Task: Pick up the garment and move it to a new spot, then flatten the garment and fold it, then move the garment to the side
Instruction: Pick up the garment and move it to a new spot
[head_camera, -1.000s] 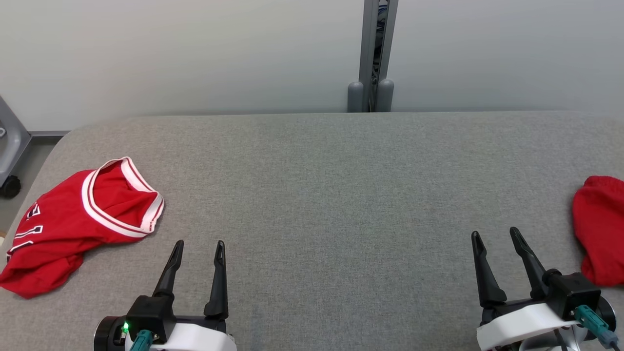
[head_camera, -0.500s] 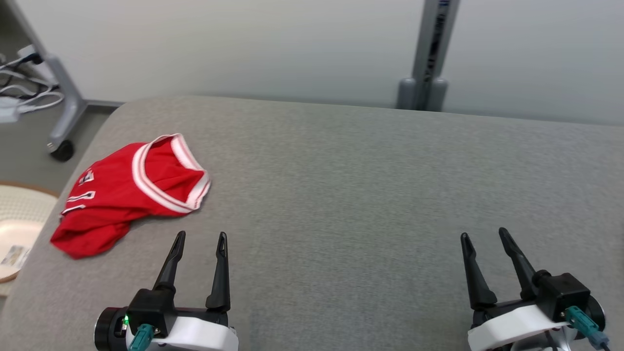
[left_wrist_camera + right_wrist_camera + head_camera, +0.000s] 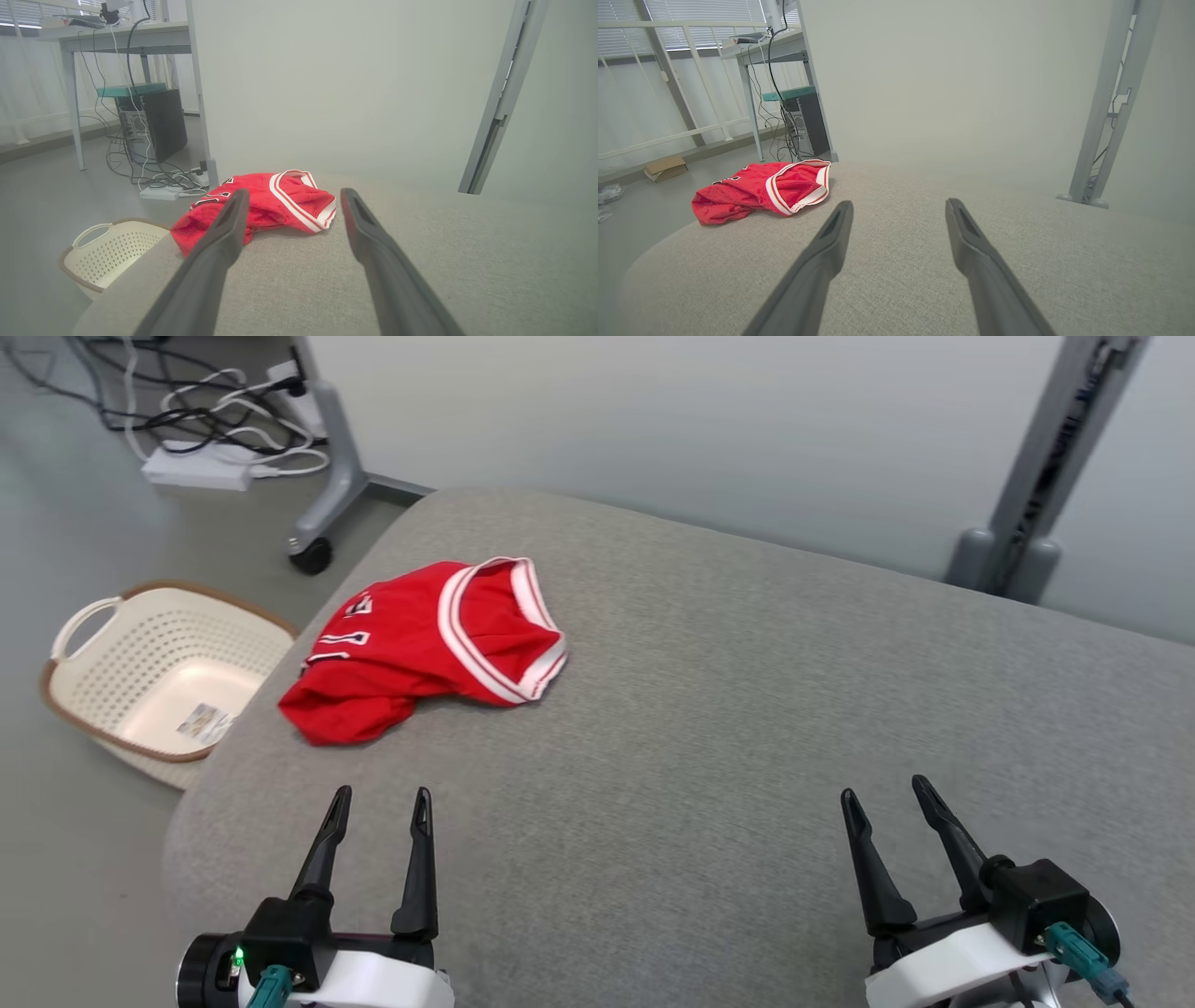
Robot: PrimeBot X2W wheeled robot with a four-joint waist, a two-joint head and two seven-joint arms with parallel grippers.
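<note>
Left gripper [image 3: 383, 793] and right gripper [image 3: 883, 788]: fingers spread, empty, over the near part of the table [image 3: 709, 728]; garment [image 3: 420, 639]: crumpled, beyond the left gripper, near the table's left edge; basket [image 3: 103, 658]: on the floor beside it.

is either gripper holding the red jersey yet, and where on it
Nothing is held. The left gripper and right gripper are open and empty, apart from the red jersey.

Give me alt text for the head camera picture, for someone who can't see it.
A crumpled red jersey with white trim lies near the left edge of a grey table. The left hand and right hand, both open and empty, point up from the bottom. A cream basket stands on the floor at left.
</note>
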